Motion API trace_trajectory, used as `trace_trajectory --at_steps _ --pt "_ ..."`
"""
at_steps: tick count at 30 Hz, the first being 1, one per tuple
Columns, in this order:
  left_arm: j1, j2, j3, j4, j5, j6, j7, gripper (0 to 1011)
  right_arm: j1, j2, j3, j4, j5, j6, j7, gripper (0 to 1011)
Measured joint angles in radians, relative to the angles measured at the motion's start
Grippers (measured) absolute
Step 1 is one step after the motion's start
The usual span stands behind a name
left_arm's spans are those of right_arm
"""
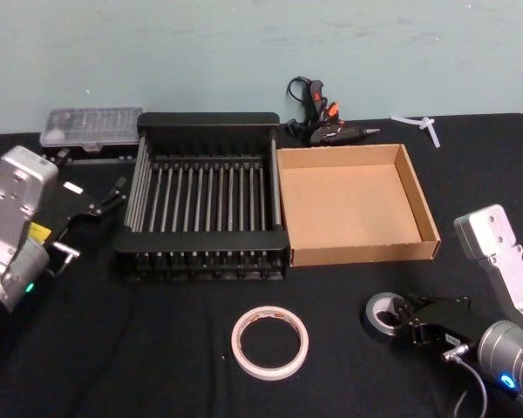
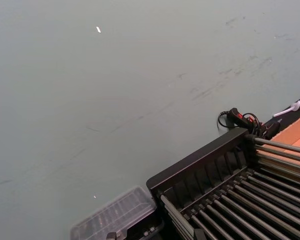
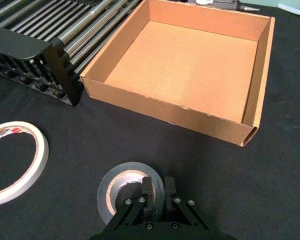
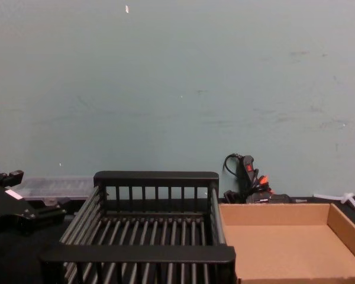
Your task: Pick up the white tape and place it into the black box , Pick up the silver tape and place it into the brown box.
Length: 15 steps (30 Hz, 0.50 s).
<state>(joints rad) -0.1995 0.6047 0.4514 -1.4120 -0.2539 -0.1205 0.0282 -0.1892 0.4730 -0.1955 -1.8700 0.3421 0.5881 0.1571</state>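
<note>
Nothing boxed yet: black box (image 1: pixel 205 196) and brown box (image 1: pixel 353 205) both bare, white tape (image 1: pixel 269 341) flat on the counter at 6 o'clock, right claw (image 3: pixel 157 186) pinching the silver tape (image 3: pixel 121 187) rim, left claw (image 1: pixel 94 209) parked at 9 o'clock, can't tell its fingers.

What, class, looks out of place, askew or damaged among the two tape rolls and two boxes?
Nothing stands out. The white tape roll lies flat on the black cloth, the black slatted crate and tan cardboard box sit squarely side by side, and the right gripper pinches the grey-silver tape roll's wall.
</note>
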Motion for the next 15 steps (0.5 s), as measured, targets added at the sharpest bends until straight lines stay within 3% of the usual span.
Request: trace_trajectory --at_steps 15 --pt "0.000 0.000 0.000 0.000 0.000 0.000 0.000 1001 0.000 0.000 0.000 0.000 0.000 0.000 0.000 150"
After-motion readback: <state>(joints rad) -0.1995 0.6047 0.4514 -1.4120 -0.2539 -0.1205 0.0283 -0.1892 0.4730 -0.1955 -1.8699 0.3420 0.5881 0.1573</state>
